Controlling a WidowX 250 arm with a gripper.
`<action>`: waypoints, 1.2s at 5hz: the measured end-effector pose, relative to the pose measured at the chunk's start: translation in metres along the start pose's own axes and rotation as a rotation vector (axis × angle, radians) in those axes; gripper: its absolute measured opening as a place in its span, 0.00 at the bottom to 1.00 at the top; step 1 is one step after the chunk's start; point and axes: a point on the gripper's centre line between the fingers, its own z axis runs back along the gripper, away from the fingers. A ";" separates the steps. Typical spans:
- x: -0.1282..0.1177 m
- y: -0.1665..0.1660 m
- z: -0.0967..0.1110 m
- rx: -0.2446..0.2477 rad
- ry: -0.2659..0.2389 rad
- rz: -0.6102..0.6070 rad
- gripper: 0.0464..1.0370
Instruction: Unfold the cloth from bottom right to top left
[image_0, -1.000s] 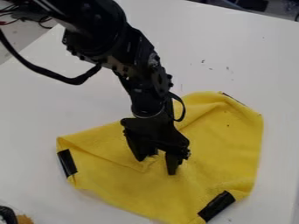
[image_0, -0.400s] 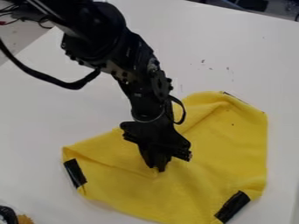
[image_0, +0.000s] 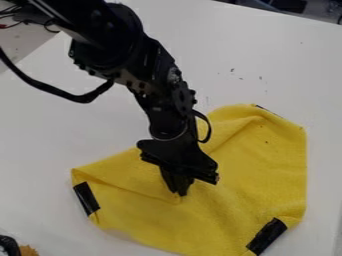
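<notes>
We have the gripper (image_0: 179, 193) closed up tight, its tips together on what looks like a pinch of the folded flap near the middle of the yellow cloth (image_0: 257, 170). We judge the grasp is the step in hand: we should make sure only the top layer is caught, then lift gently and draw it low towards the top left, so the layer beneath stays flat on the white table (image_0: 60, 130), dark patches (image_0: 86, 198) and all

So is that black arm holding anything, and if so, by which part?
Yes, the yellow cloth: the end effector is shut on it near its middle, where a crease from the picture's left ends.
</notes>
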 end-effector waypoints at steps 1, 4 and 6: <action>0.004 0.002 0.027 0.035 -0.013 -0.004 0.01; 0.027 0.097 0.058 -0.008 -0.072 0.017 0.01; 0.065 0.166 0.035 -0.039 -0.077 -0.091 0.01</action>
